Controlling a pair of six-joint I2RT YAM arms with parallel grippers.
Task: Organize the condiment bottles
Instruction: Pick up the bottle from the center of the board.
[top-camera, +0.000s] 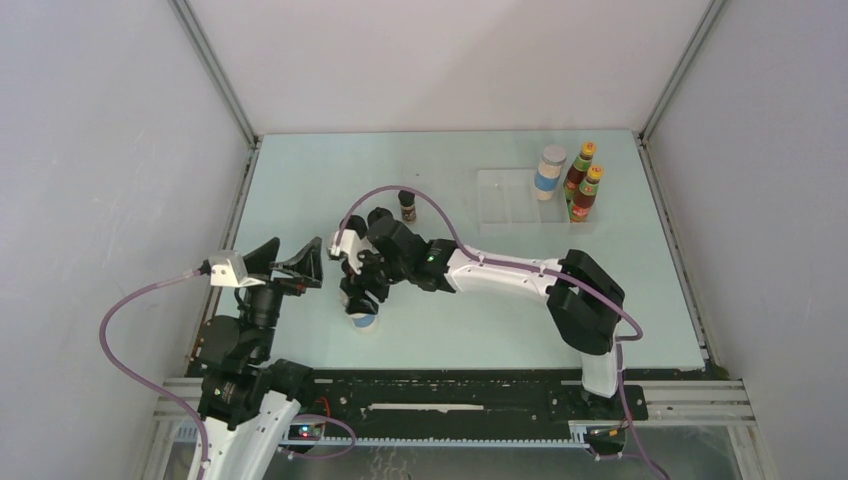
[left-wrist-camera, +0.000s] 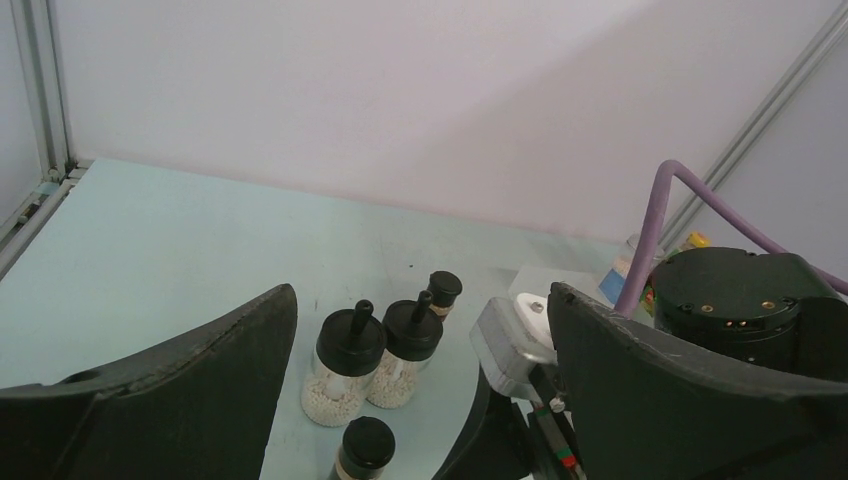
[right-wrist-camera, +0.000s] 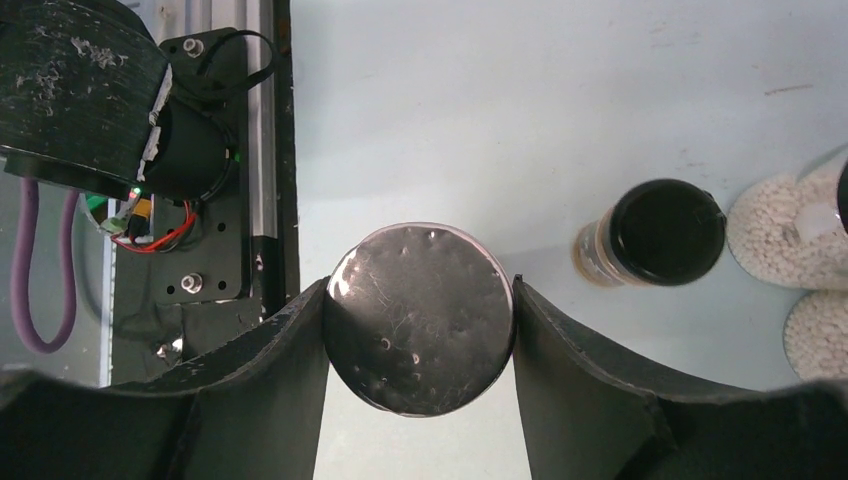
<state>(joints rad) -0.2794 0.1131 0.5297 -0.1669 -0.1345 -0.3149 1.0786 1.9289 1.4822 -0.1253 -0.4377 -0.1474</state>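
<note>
Gripping a grey-lidded jar (right-wrist-camera: 420, 318) at the near left of the bench (top-camera: 480, 330), the right claw (right-wrist-camera: 420, 290) is shown clamped on it from both sides, while the left claw (top-camera: 288, 262) is held wide apart and empty just beside it. A twin jar (top-camera: 549, 172) and two red bottles (top-camera: 590, 190) are already set in the clear tray (top-camera: 505, 195) at the far right; two pale jars (left-wrist-camera: 348, 365) and two dark jars (left-wrist-camera: 443, 290) are left loose. The pick-up is judged in hand; a straight lift and a carry to the tray, clear of the dark jars, are called for next.
</note>
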